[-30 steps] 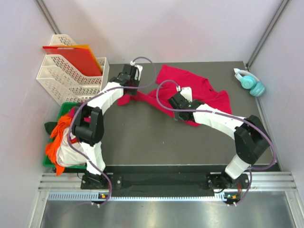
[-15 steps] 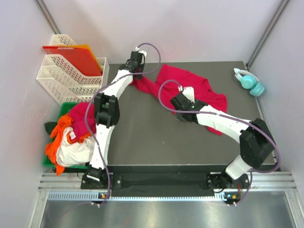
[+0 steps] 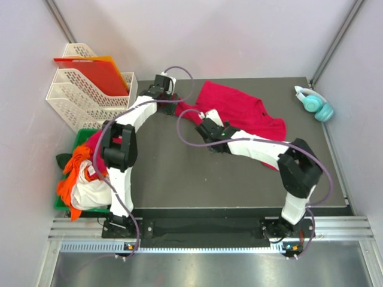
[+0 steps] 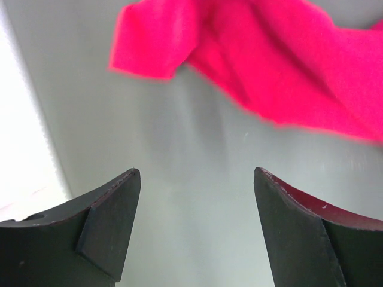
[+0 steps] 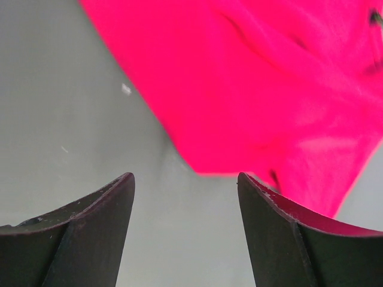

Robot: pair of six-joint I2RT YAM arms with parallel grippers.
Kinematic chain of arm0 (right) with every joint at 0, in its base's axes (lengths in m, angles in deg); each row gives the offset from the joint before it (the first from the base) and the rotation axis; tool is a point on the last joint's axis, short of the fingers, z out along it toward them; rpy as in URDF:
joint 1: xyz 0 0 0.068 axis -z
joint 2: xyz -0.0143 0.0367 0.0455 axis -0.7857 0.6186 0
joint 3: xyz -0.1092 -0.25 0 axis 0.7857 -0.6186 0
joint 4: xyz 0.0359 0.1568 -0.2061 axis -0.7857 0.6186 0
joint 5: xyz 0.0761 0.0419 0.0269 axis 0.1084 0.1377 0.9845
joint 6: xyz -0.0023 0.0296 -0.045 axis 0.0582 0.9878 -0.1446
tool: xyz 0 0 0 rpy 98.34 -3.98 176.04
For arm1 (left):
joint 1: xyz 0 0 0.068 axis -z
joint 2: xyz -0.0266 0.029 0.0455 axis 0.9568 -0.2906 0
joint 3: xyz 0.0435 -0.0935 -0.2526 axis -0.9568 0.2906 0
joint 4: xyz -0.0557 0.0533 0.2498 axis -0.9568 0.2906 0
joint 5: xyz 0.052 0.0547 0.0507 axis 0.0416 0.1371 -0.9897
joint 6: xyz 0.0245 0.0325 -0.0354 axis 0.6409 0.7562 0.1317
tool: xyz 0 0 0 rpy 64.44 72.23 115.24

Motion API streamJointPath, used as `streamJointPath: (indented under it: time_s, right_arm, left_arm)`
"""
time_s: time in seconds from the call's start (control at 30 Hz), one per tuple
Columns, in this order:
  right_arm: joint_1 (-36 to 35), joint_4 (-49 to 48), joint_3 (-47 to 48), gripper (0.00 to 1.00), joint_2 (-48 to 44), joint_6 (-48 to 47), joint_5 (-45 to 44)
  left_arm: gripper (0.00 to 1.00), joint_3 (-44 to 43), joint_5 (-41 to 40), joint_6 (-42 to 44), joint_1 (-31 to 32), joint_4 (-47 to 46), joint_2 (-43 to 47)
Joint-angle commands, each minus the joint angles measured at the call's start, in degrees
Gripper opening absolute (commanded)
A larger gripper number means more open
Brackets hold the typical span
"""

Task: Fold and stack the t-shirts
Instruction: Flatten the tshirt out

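Note:
A crimson-red t-shirt lies spread on the far part of the dark table, one sleeve stretched toward the back left. My left gripper hovers just left of that sleeve, open and holding nothing. My right gripper is over the shirt's near-left edge, also open with bare table between its fingers. More t-shirts, orange, white and pinkish-red, are heaped at the table's left edge.
White stacked letter trays hold a red-orange sheet at the back left. A green bin sits under the heap of shirts. Teal headphones lie at the back right corner.
The left gripper pulled the sleeve toward the back right, then opened and let it go. The right gripper slid left along the shirt's near edge.

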Motion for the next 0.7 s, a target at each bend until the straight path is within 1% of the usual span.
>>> streamJointPath:
  time_s: [0.0,0.03,0.13,0.33,0.47,0.67]
  right_arm:
    - [-1.01,-4.36,6.89,0.69,5.65,-7.34,-1.87]
    - [-0.92,-4.37,7.59,0.69,7.84,-7.78,-2.22]
    - [-0.40,-4.28,10.41,0.69,11.53,-9.19,-3.28]
    - [1.89,-4.28,12.61,0.70,14.36,-10.34,-3.01]
    - [3.38,-4.02,13.05,0.70,15.24,-10.08,-2.05]
    - [5.93,-2.61,14.19,0.66,17.00,-8.41,0.32]
  left_arm:
    - [0.81,6.19,0.90,-1.23,-1.53,-3.89,12.21]
    - [0.81,8.99,0.98,-1.31,-1.70,-4.07,13.27]
    - [0.80,13.83,0.98,-1.49,-1.79,-4.51,16.71]
    - [0.80,19.99,0.81,-2.46,-1.97,-5.03,21.45]
    - [0.79,22.29,0.90,-2.54,-2.05,-4.95,22.95]
    - [0.78,24.13,1.34,-2.46,-2.05,-4.51,23.83]
